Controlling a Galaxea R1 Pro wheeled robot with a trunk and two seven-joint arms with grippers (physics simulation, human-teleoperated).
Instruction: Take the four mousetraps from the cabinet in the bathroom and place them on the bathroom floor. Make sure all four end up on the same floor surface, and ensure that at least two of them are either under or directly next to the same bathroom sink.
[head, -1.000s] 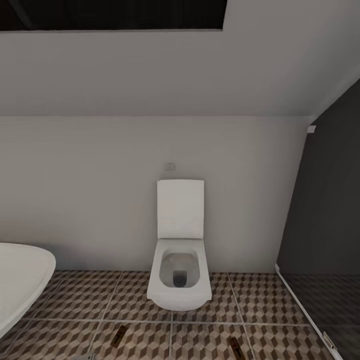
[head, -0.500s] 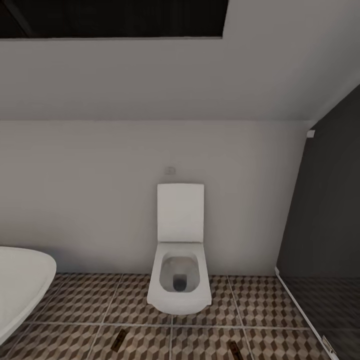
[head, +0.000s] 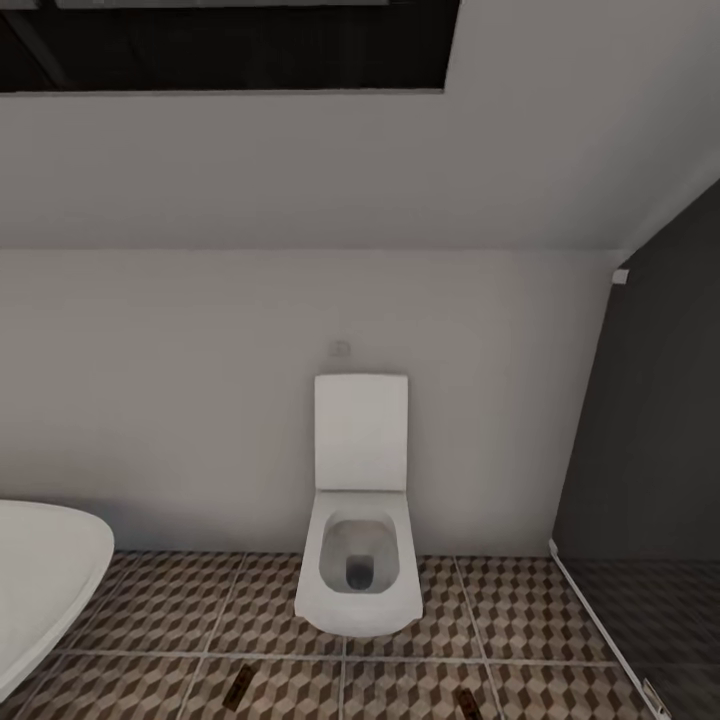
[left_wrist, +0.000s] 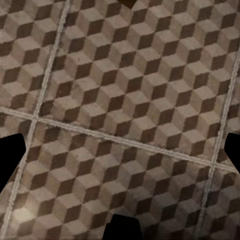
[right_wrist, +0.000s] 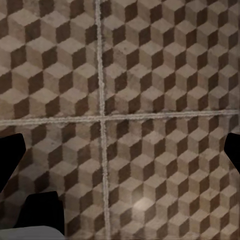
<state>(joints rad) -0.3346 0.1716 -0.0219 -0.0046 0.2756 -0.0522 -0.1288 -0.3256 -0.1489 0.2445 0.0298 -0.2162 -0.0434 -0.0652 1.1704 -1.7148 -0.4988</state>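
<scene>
Mostly wall in the head view: pale back wall (head: 180, 400) under a sloped ceiling, with a dark opening (head: 230, 45) at the top and a dark grey panel (head: 660, 420) on the right side.

Bathroom floor (head: 160, 610) runs along the bottom, cube-pattern tiles with pale grout. Same tiling in both wrist views, (left_wrist: 125, 100) and (right_wrist: 160, 75).

White boxy toilet (head: 360, 540) is centered against the back wall, lid up, with a small flush plate (head: 341, 348) on the wall above it.

Sink (head: 40, 580): glossy white rounded edge at lower left, cut off by the frame.

Two mousetraps lie flat on the floor tiles near the bottom edge: one (head: 238, 685) front-left of the toilet, between sink and toilet; the other (head: 466, 700) front-right of the toilet, partly cropped. They're well apart from each other.

Left jaws (left_wrist: 120, 150): black tips sit at opposite frame edges, spread wide, floor between them. Right jaws (right_wrist: 120, 150): same, spread, holding nothing.
</scene>
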